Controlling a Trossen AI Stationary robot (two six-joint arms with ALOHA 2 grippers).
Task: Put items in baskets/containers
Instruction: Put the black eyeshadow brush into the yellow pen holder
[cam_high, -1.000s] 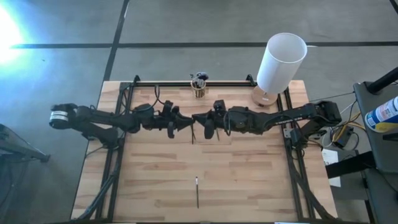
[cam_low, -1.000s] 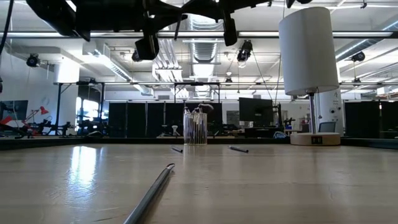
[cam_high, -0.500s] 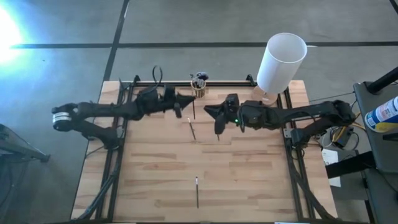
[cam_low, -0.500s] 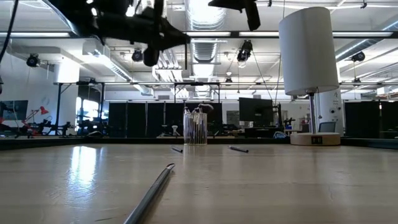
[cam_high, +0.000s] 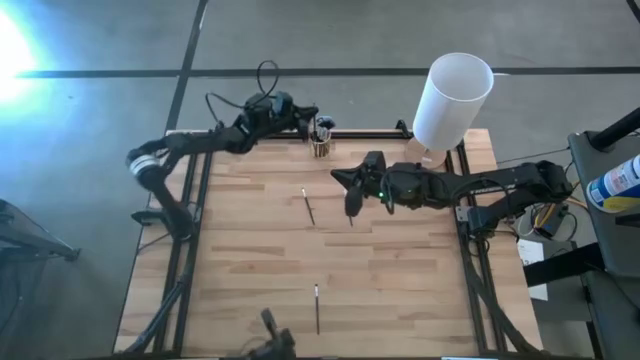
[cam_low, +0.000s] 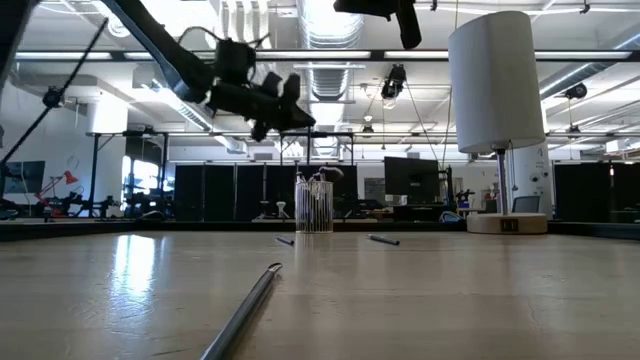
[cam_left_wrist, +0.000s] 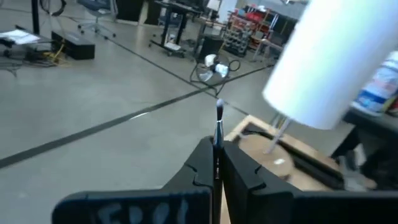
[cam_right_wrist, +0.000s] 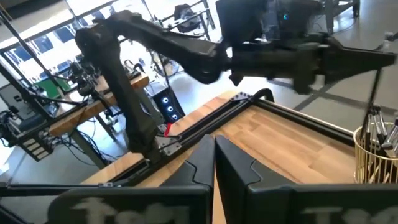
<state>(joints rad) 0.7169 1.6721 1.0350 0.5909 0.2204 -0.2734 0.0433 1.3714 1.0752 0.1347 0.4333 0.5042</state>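
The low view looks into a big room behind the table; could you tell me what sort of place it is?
Probably a robotics lab or workshop: exposed ceiling ducts, rows of dark workbenches with monitors, and an open concrete floor around the wooden table.

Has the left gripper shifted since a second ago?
Yes. The left gripper, shut on a brush, went from mid-table to the far edge, beside the gold wire cup.

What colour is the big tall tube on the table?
White. The tall tube stands on a wooden base; it shows best in the high view.
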